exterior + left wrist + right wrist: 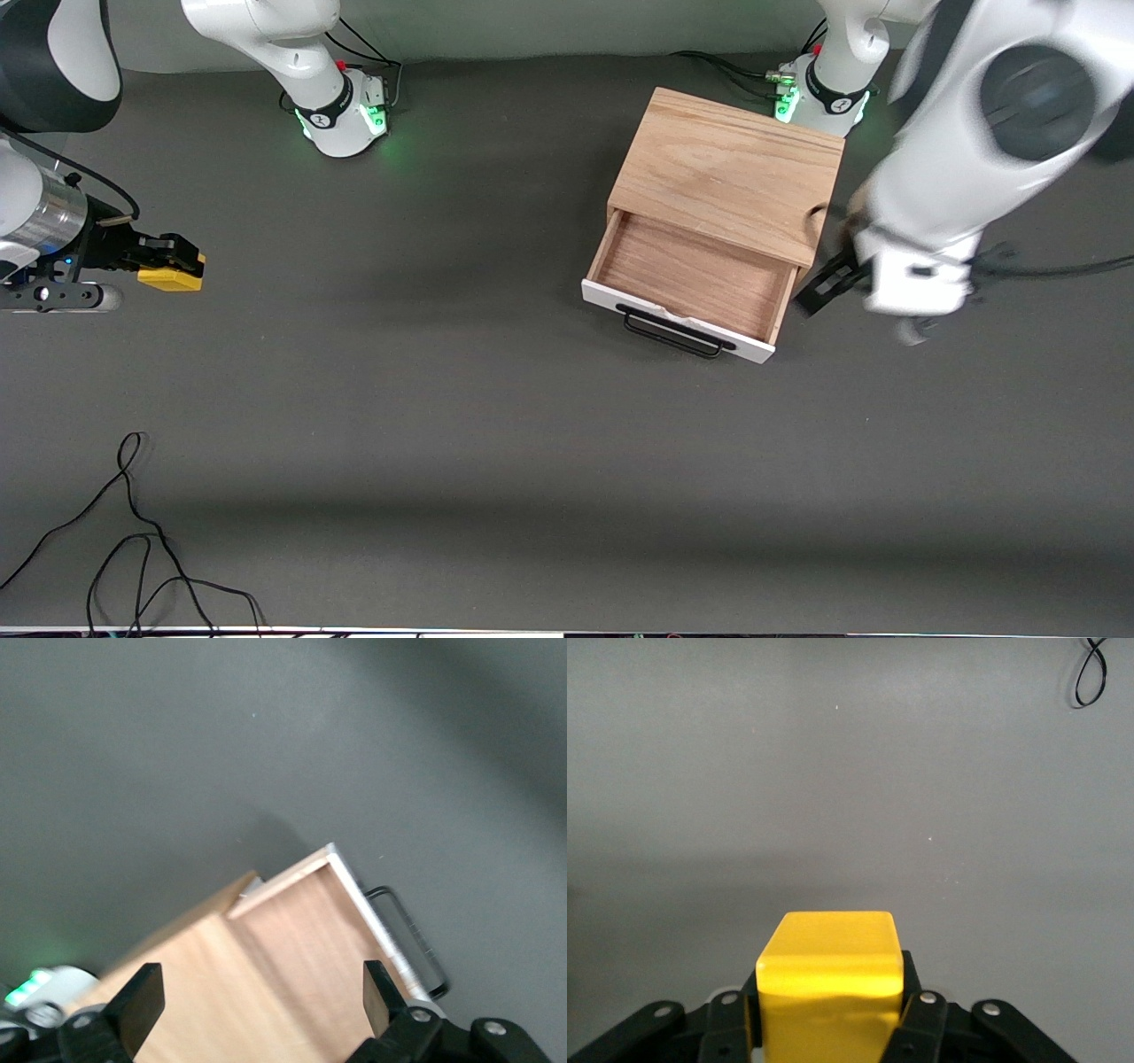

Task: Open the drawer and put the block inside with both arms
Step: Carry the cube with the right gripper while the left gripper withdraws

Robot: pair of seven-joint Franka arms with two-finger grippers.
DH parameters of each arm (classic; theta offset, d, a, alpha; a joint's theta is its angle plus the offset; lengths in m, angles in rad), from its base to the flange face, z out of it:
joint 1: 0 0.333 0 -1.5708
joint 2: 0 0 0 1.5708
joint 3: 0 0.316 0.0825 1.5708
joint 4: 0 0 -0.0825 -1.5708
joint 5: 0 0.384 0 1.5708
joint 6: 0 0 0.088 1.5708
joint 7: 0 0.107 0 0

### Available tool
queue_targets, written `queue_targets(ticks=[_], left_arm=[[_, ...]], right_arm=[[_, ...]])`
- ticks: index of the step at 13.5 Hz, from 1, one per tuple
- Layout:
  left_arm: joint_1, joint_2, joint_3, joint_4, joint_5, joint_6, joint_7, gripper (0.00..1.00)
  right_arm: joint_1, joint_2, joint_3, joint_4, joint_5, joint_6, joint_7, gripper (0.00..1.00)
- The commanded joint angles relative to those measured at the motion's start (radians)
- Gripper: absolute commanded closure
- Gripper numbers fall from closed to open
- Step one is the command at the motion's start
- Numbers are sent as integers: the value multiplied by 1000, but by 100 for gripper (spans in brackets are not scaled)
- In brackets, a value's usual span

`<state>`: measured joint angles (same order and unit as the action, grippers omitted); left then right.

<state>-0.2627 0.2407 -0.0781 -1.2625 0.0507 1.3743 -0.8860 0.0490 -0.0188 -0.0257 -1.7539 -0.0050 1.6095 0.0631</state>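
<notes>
The oak cabinet (pixel 731 168) stands near the left arm's base, and its white-fronted drawer (pixel 687 283) is pulled open, showing a bare wood interior and a black bar handle (pixel 673 330). My right gripper (pixel 177 261) is shut on the yellow block (pixel 173 279) and holds it above the table at the right arm's end; the block fills the jaws in the right wrist view (pixel 830 983). My left gripper (pixel 819 288) is open and empty, beside the open drawer. In the left wrist view its fingers (pixel 142 1001) stand wide apart over the cabinet (pixel 204 992) and drawer (pixel 319 939).
A loose black cable (pixel 133 540) lies on the grey table near the front camera at the right arm's end; its loop shows in the right wrist view (pixel 1091 673). The arm bases (pixel 341 115) glow green along the table's edge farthest from the camera.
</notes>
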Motion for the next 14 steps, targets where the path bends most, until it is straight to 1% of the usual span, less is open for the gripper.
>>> queue_targets(ticks=[1, 2, 4, 6, 7, 9, 11, 14], left_arm=[[66, -78, -3, -80, -2, 0, 354, 0], [97, -78, -3, -81, 0, 15, 486, 0], [137, -69, -3, -83, 4, 64, 619, 0], [132, -49, -5, -93, 41, 95, 645, 0], [128, -52, -9, -91, 60, 91, 650, 0], [135, -58, -9, -94, 52, 74, 650, 0], [142, -57, -6, -94, 44, 77, 651, 0], [160, -54, -5, -92, 23, 107, 650, 0]], right_arm=[[54, -29, 0, -9, -3, 3, 81, 74], [78, -32, 0, -9, 16, 3, 105, 74], [136, -33, 6, -4, 37, 4, 199, 74], [239, -29, 7, 4, 39, 18, 340, 74], [290, -24, 7, 4, 39, 39, 418, 74], [395, 5, 7, 22, 59, 79, 588, 74], [507, 87, 9, 109, 60, 95, 769, 75], [649, 271, 9, 317, 59, 95, 1008, 76]])
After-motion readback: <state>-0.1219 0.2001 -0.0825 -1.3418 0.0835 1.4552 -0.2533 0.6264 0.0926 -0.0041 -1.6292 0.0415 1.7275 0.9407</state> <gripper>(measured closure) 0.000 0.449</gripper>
